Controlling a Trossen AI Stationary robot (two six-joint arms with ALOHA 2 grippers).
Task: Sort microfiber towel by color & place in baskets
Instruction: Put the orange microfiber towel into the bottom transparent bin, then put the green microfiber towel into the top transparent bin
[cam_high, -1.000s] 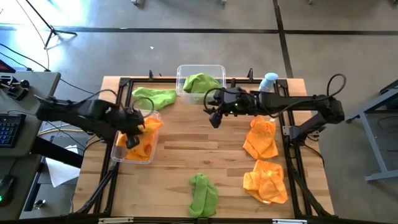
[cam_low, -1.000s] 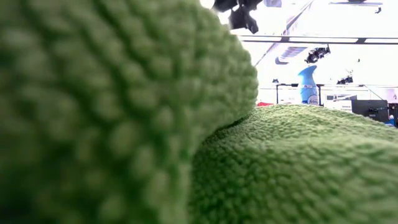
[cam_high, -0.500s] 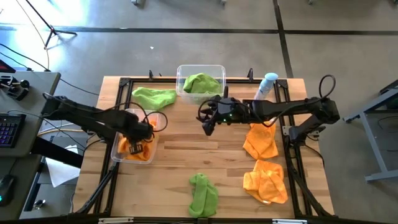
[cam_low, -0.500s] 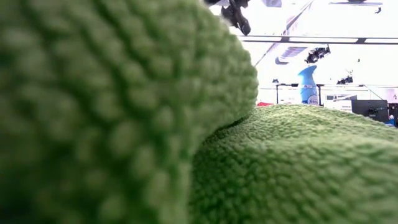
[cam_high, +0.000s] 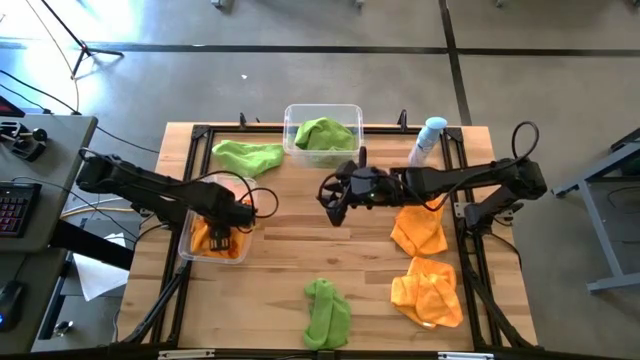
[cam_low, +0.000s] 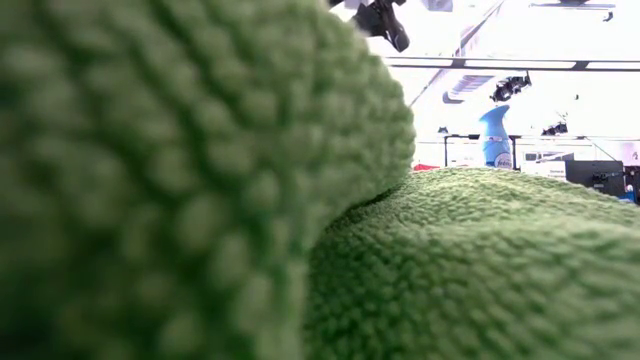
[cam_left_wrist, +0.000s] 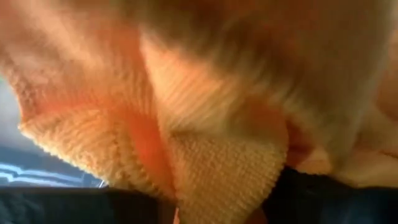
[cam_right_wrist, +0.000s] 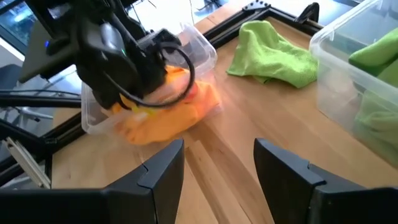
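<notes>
Now the left gripper (cam_high: 228, 232) is down inside the left basket (cam_high: 190, 247), dropping an orange towel (cam_high: 212, 240) into it. To do this well, its fingers should open all the way and lift straight up, so the towel does not snag and come back out. In the left wrist view the orange towel (cam_left_wrist: 205, 124) fills the picture and lies right against the fingers, and it is hard to tell if they have let go yet.

The right gripper (cam_high: 334, 208) hangs over the middle of the bench (cam_high: 300, 250) with its fingers (cam_right_wrist: 158, 171) wide and holding nothing. A green towel (cam_high: 327, 310) lies near the front, well apart from them. Two more orange towels (cam_high: 418, 225) wait on the right side.
</notes>
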